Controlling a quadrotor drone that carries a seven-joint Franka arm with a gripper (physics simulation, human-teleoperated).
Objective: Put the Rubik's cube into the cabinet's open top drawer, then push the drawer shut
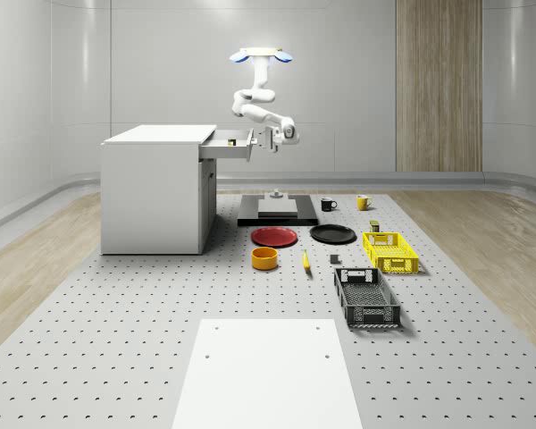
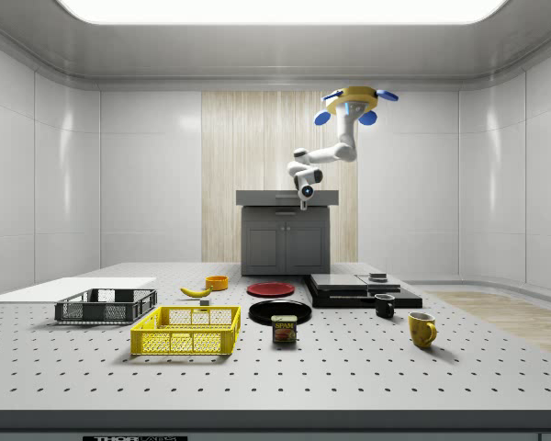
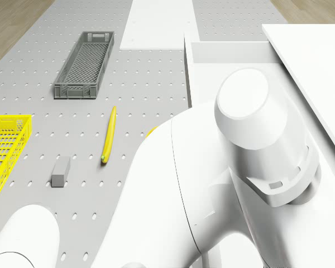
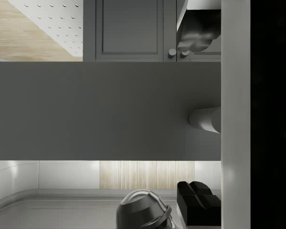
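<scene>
We judge the second step to be in hand, the push on the drawer (image 1: 229,148), which juts open from the top of the cabinet (image 1: 152,192) left of centre in the whole-scene view. Inside it a small yellowish speck (image 1: 231,139) shows, which we take for the cube, though it is too small to be sure. In the drone view the bare part of the drawer's floor in the upper middle shows no cube, and the arm (image 3: 212,184) hides the rest. The drone (image 1: 261,55) hovers high in the upper middle of that frame, above the bench (image 1: 116,313) and just off the drawer's outer end. In the side view it sits at the upper right of centre, with the arm bent down and across. The jaws stand just beside the drawer front, level with it, at the centre of the side view against the dark cabinet face. We cannot tell whether they touch it, nor whether they are open or shut; we see nothing held in them. In the wrist view a broad grey band, most likely the drawer front, crosses the middle, with a pale stub (image 4: 206,119) at centre right that may be its handle. The next move, as we judge it, calls for a straight, level push along the drawer's run towards the cabinet, with the drone holding steady against the reaction so that the contact does not slip off the front
</scene>
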